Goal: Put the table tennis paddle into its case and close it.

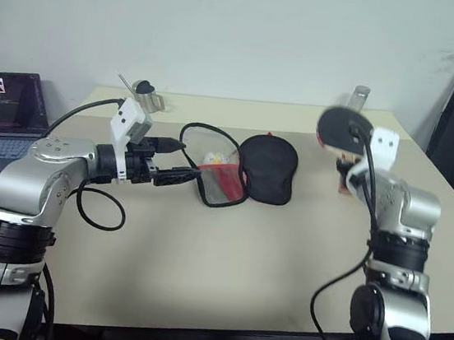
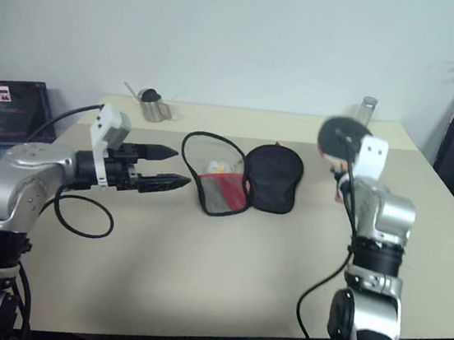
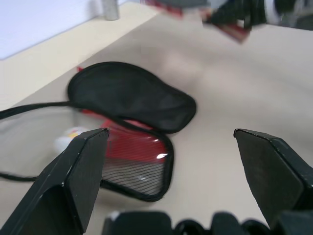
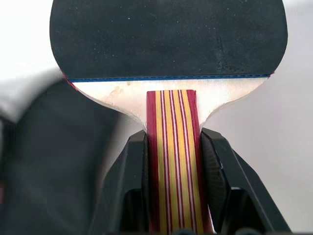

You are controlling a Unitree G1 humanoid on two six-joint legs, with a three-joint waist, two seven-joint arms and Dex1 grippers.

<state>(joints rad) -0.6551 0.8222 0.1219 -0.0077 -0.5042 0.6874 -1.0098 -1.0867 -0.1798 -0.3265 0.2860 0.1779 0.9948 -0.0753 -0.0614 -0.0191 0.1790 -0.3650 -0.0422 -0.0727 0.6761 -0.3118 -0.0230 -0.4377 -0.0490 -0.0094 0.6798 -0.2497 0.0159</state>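
Above the right side of the table (image 1: 219, 302) you have the table tennis paddle (image 1: 341, 128) raised off the surface, clamped by the right gripper (image 4: 173, 142). In the right wrist view its two fingers (image 4: 132, 166) press on either edge of the striped handle, so that claw is grasping the paddle. The paddle's long axis runs straight out along the gripper: handle back in the jaws, round black face leading, pointing forward and away from you toward the far wall. From the head views the blade shows as a dark disc, held well above the tabletop and standing up rather than lying flat.

Your case (image 1: 266, 168) lies on the table near the middle, between the two arms and well apart from the paddle. It is unzipped and spread open: the black outer half lies toward the right, and the mesh pocket (image 3: 134, 169) with the red panel lies beside it, toward the left. A small yellow-white plush charm (image 1: 214, 160) sits just inside the looped edge of the open half.

Your left gripper (image 2: 165, 168) hovers level just to the left of the case, fingers spread wide and holding nothing, aimed at the open half without touching it.

At the table's far edge you can see a small metal cup (image 2: 155, 109) on the left and a silver bottle (image 2: 368, 109) on the right. A laptop (image 1: 3, 113) stands off the left end
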